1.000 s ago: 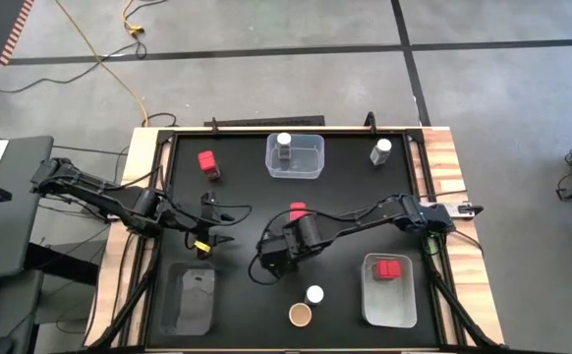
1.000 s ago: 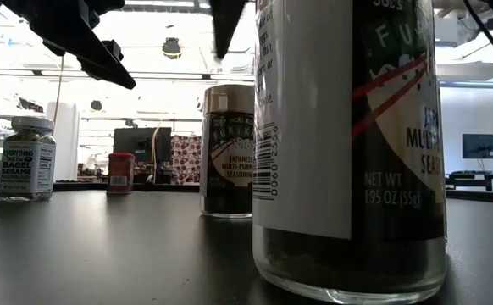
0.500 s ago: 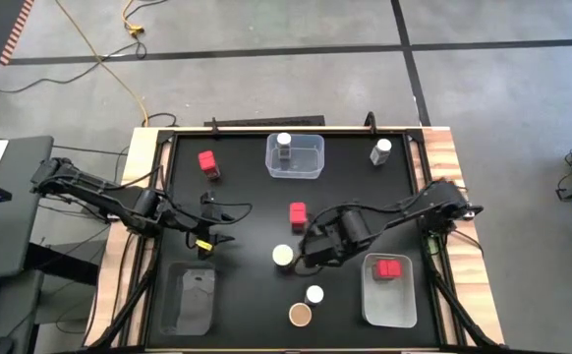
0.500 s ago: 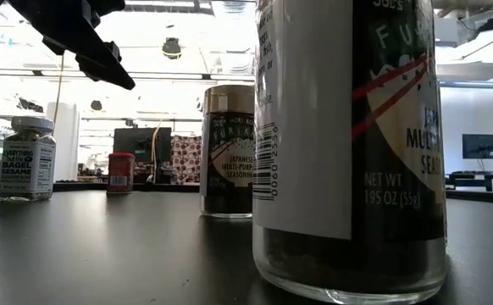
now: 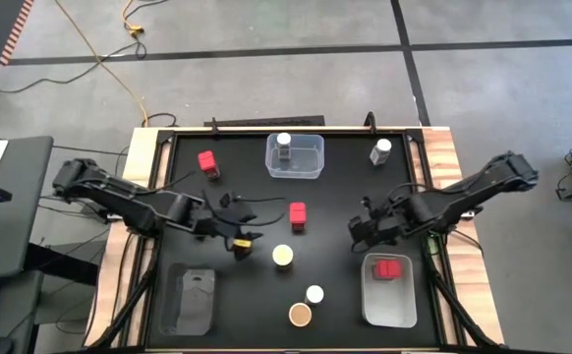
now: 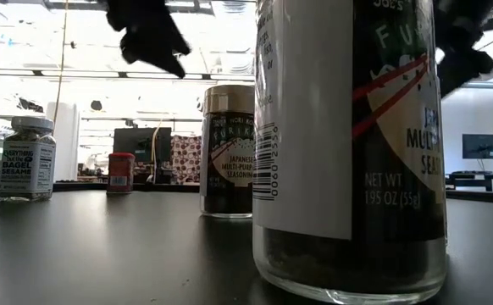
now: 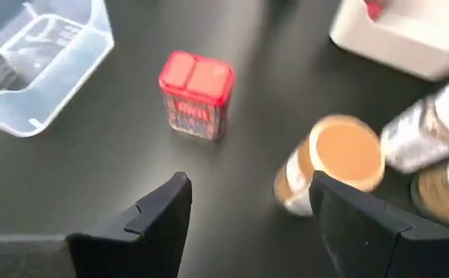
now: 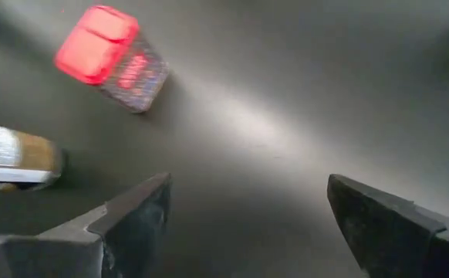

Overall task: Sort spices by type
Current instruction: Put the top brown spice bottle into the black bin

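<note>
A tan-lidded jar stands upright on the black table's middle. A red box stands just beyond it. My left gripper is open and empty, left of that jar; its wrist view shows its fingers apart, short of the red box and the jar. My right gripper is open and empty, right of the red box, which shows in its wrist view beyond its tips. A white-lidded jar and a second tan-lidded jar stand near the front.
A clear bin at the far middle holds a white-lidded jar. Another white-lidded jar stands far right, a red box far left. A near-right bin holds red boxes. A clear bin sits near left.
My right gripper has drawn back from the table's middle toward its right edge, leaving the tan-lidded jar standing where the gripper was. My left gripper has moved toward the table's right, closer to that jar and the red box.
</note>
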Controlling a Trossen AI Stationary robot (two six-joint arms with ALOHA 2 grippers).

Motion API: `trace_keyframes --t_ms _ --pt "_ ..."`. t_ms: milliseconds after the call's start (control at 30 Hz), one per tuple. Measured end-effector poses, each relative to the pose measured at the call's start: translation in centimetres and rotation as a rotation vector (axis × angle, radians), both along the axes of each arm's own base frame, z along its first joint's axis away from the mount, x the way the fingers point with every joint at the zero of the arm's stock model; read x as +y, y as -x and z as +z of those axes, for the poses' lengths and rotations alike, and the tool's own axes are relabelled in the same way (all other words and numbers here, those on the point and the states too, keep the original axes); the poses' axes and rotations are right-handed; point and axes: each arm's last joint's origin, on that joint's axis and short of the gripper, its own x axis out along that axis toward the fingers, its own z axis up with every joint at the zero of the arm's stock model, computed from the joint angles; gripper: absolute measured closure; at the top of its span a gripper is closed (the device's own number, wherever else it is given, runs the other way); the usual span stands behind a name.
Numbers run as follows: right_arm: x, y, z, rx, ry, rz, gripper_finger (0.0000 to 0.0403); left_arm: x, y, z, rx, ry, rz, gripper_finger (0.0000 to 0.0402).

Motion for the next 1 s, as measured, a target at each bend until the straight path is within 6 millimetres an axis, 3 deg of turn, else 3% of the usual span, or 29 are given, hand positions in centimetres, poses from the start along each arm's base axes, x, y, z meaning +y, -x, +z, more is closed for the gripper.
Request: trace_keyframes --t_ms 200,533,700,1000 --pt "-1.2 3.1 -1.2 -0.032 -0.002 0.027 0.0030 -1.1 -4.4 2.5 0.054 0.039 0.124 0.0150" --pt "-2.1 4.8 -2.2 -0.025 0.051 0.145 0.0030 -3.0 -11.0 2.4 0.239 0.107 0.288 0.0150" --pt "-2.1 5.3 -2.6 -0.007 0.033 0.191 0.0030 -3.7 -12.5 1.8 0.306 0.123 0.209 0.0150" --pt "-2.1 5.3 -2.4 -0.012 0.039 0.224 0.0030 -3.8 -12.6 1.6 0.333 0.076 0.136 0.0150"
